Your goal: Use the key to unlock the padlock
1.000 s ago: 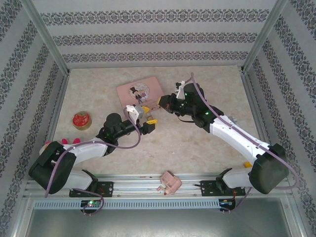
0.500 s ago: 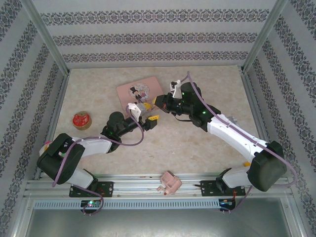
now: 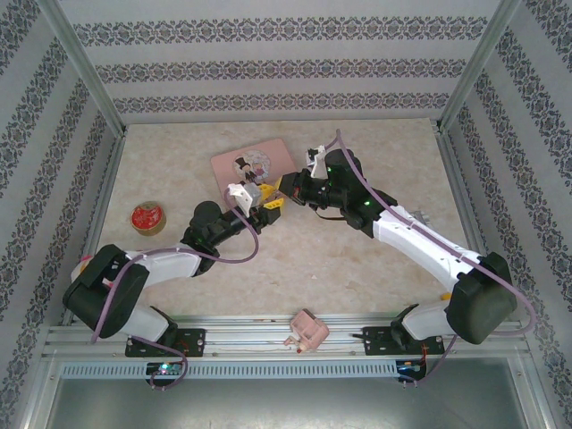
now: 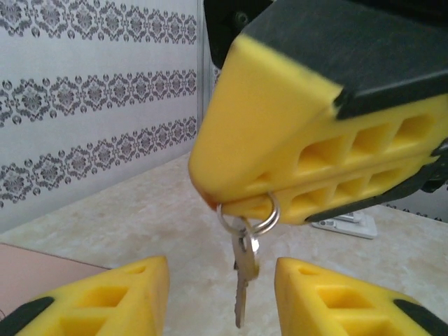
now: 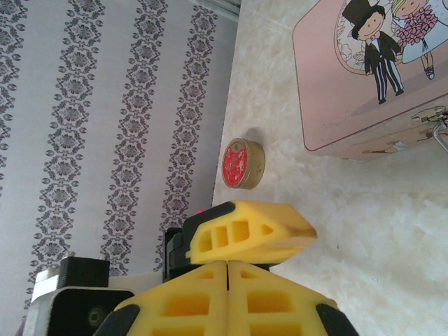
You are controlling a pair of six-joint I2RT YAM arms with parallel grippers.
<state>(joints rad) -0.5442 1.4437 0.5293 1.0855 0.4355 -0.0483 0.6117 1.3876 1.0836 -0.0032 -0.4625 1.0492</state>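
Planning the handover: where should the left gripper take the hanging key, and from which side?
Probably the key by its shank, just under the ring, coming in level from the left arm's side. It hangs straight down from the shut right gripper, and the left gripper has a finger on each side.

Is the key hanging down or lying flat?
Hanging down: the key dangles from its ring, pinched in the shut right end effector.

Key (image 4: 242,280) under right pincer (image 4: 214,200) (on ring (image 4: 271,218))
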